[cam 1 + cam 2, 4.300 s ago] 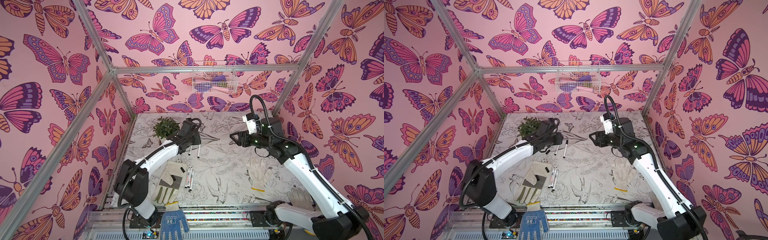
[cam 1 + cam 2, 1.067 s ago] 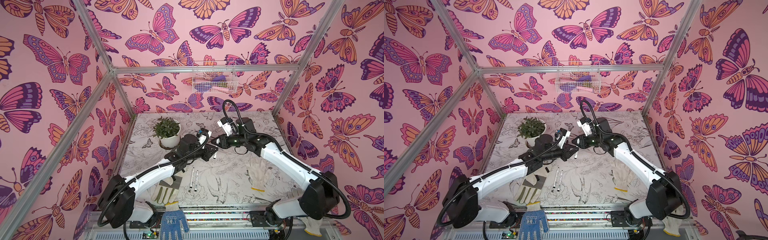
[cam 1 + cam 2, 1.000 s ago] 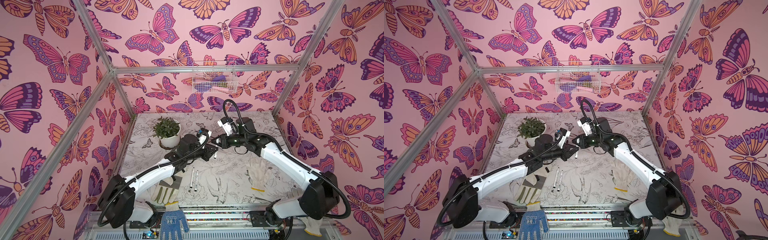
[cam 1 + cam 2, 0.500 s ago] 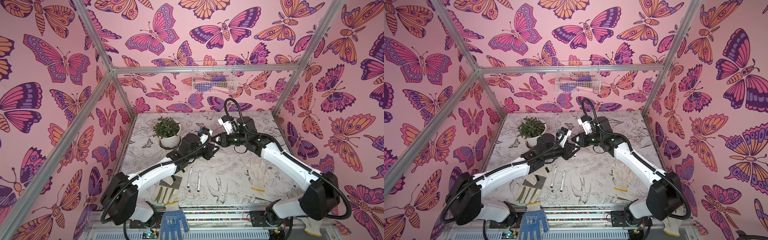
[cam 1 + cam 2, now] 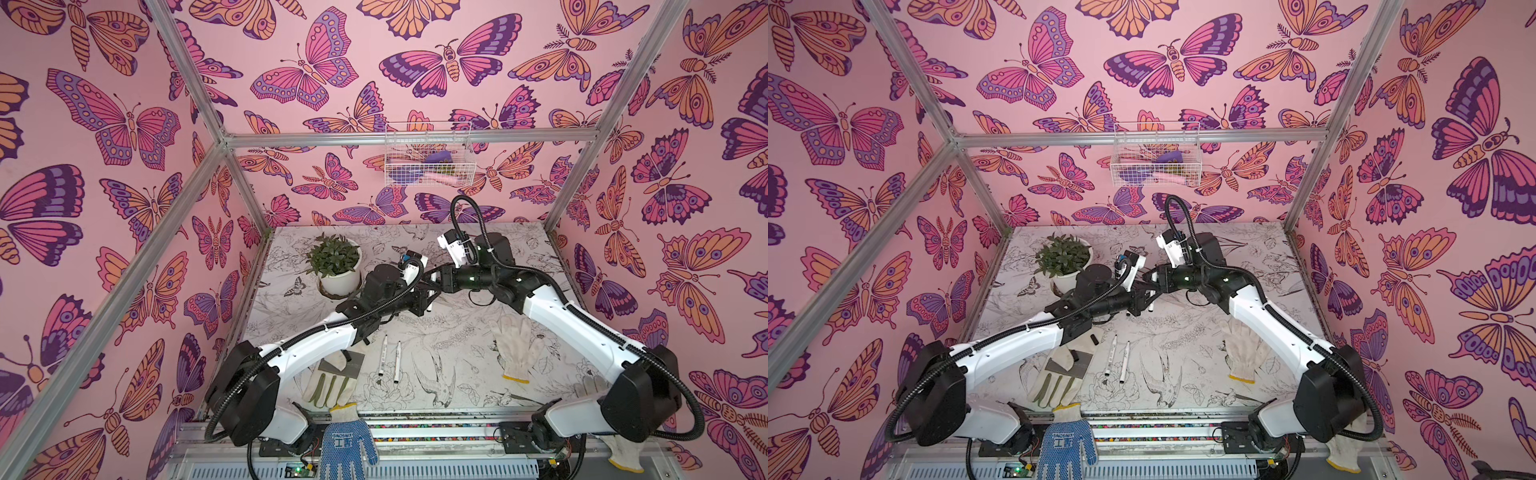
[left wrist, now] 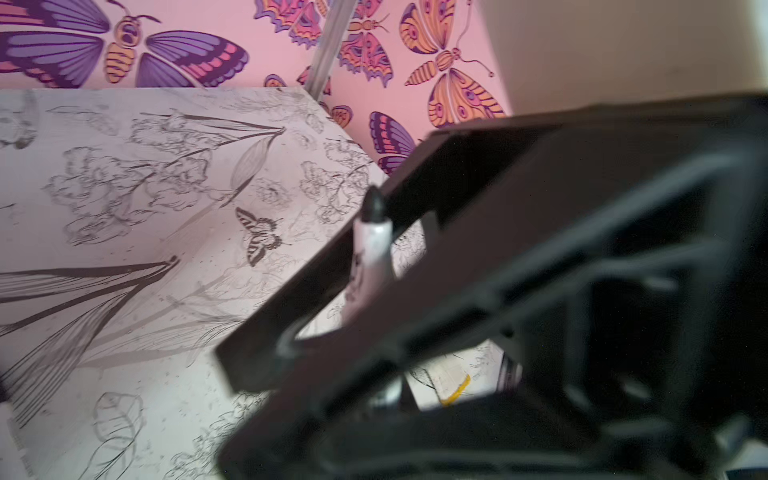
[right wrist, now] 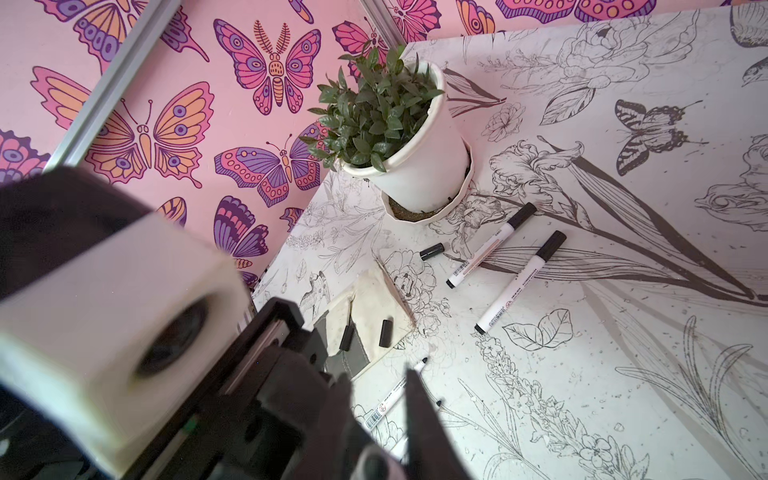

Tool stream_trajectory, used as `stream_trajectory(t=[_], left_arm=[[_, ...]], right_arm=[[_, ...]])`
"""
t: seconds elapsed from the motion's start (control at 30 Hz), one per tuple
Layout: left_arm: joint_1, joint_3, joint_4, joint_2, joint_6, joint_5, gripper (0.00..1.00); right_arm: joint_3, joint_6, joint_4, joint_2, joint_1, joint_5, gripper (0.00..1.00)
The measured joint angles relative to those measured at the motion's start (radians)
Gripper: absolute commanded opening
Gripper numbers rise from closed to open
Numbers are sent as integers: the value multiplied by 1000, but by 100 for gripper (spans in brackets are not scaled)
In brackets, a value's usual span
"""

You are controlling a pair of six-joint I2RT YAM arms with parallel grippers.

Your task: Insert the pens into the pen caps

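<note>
- Above mid-table, toward the far side, left gripper is clamped tight on a white pen.
- Left wrist view: the white pen sits between the black fingers, with its dark tip bare and sticking out past them.
- Right gripper reaches in from the right. In both top views its tips are right up against the left gripper and the white pen.
- Cannot tell how wide the right gripper's jaws stand, or whether anything is in them. They are blurred in the right wrist view and too small in the top views.
- Two uncapped pens lie side by side on the table, nearer than the grippers and just right of the left forearm.
- Two capped pens lie side by side close to the plant pot at far left. They show in the right wrist view only; the left arm covers that spot in the top views.
- Three loose caps show in the right wrist view: one on the table just beside the capped pens, and two on the work glove.
- The work glove, with a grey patch, lies flat at near left.
- A white knit glove lies right of centre, beside the right forearm.
- A blue dotted glove hangs over the near edge.
- A wire basket hangs on the far wall.
</note>
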Motion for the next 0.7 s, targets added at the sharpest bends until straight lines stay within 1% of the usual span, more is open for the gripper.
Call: stream_trajectory(t=[0.07,0.13,0.23,0.3,0.37,0.43,0.5,0.6,0.7], left_arm=[[26,-51,0,-30,-44,-81,0],[60,-116,-23,-76,-107,-179,0],[106,-219,-85,-183,-201,-342,0],[112,-272,-140,-274,-253,-447,0],[110,-297,-206,-363,-307,-542,0],[110,-304,-286,-449,-361,-640,0],[110,-304,-373,-536,-409,-745,0],[110,-307,-497,-638,-465,-870,0],[116,-318,-598,-711,-496,-944,0]], right_arm=[[-6,-1,12,-27,0,21,55],[-19,-1,33,-60,0,39,56],[-24,-10,53,-71,9,53,53],[-7,-53,28,-27,45,57,51],[41,-120,-38,58,103,67,50],[126,-203,-130,183,180,80,48],[230,-280,-225,340,266,87,47],[354,-365,-357,535,360,108,48],[457,-422,-467,688,424,140,47]])
